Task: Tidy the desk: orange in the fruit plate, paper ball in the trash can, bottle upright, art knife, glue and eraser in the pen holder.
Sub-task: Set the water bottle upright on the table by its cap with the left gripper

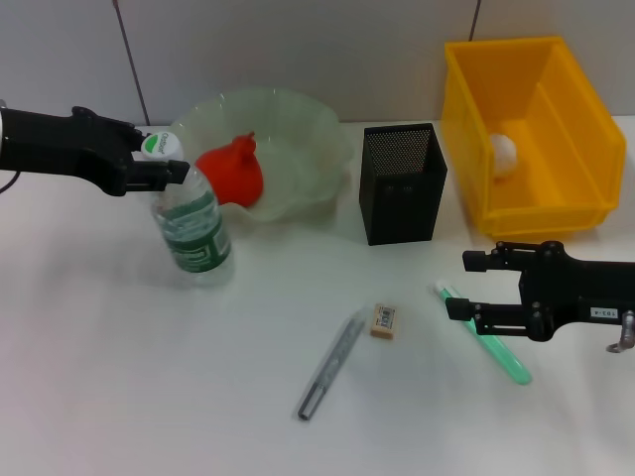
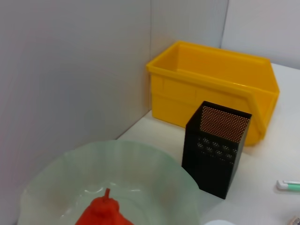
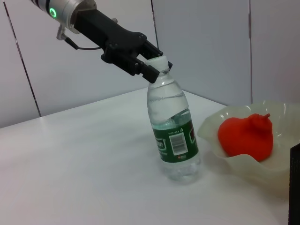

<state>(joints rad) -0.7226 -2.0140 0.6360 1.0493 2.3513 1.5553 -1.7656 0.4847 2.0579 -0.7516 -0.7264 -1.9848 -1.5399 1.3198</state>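
Observation:
The clear bottle (image 1: 194,230) (image 3: 173,135) with a green label stands almost upright on the table, and my left gripper (image 1: 167,166) (image 3: 155,66) is shut on its white cap. The orange (image 1: 232,173) (image 2: 102,213) (image 3: 245,136) lies in the pale green fruit plate (image 1: 308,139) (image 2: 140,161). A white paper ball (image 1: 503,153) rests inside the yellow trash can (image 1: 571,119) (image 2: 213,84). The grey art knife (image 1: 331,365) and the eraser (image 1: 384,320) lie in front of the black mesh pen holder (image 1: 400,183) (image 2: 216,149). My right gripper (image 1: 468,286) is open over the cap end of the green glue stick (image 1: 491,345).
A wall runs close behind the plate, the pen holder and the trash can. The pen holder stands between the plate and the trash can. Bare white table stretches along the front and the left.

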